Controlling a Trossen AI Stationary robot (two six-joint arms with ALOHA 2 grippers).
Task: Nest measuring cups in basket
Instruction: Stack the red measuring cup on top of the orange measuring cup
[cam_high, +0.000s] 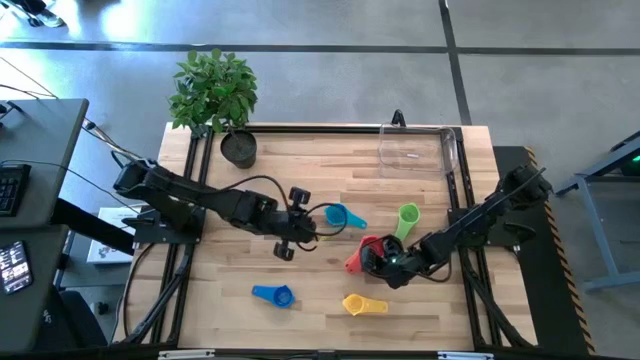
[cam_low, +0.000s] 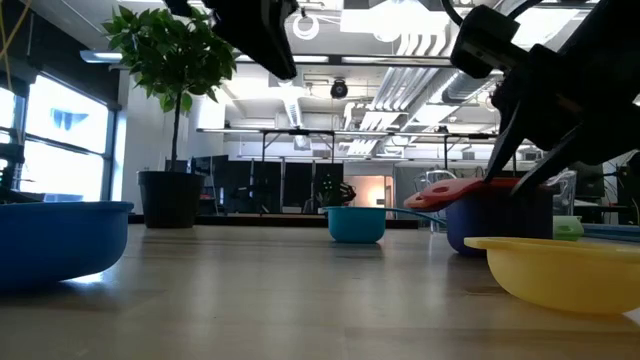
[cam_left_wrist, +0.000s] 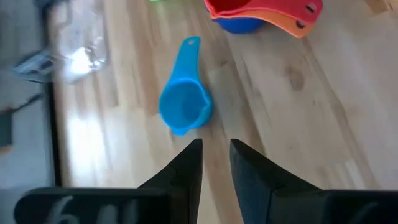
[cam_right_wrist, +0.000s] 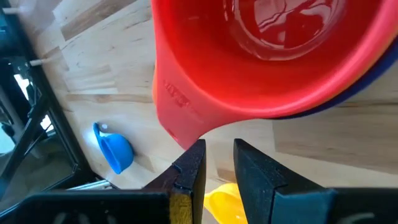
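My left end effector (cam_high: 300, 222) hangs over the middle of the table (cam_high: 300, 170), its fingers (cam_left_wrist: 186, 168) a narrow gap apart with nothing between them; just ahead of it lies the teal cup (cam_high: 337, 215), alone on the wood, its handle pointing away from the left end effector; in the left wrist view this cup (cam_left_wrist: 185, 106) sits just beyond my fingertips, untouched.

My right end effector (cam_high: 378, 262) is down at the stack (cam_high: 366, 252) of nested cups on the right half of the table; the red cup (cam_right_wrist: 267, 56) sits on top, an orange cup (cam_left_wrist: 283, 17) under it and a dark blue one (cam_low: 495, 218) at the bottom; my right fingers (cam_right_wrist: 189, 168) stand a little apart at the red cup's rim, and I cannot tell whether they grip anything.

The green cup (cam_high: 406, 219) lies just beyond the stack, toward the basket (cam_high: 418, 150); the basket stands at the far right edge of the table, clear, well apart from every cup, and no cup shows in it.

Near the front edge lie the blue cup (cam_high: 274, 294) and the yellow cup (cam_high: 362, 304), apart from each other, the yellow one nearer the stack.

A potted plant (cam_high: 222, 100) stands at the far left corner.
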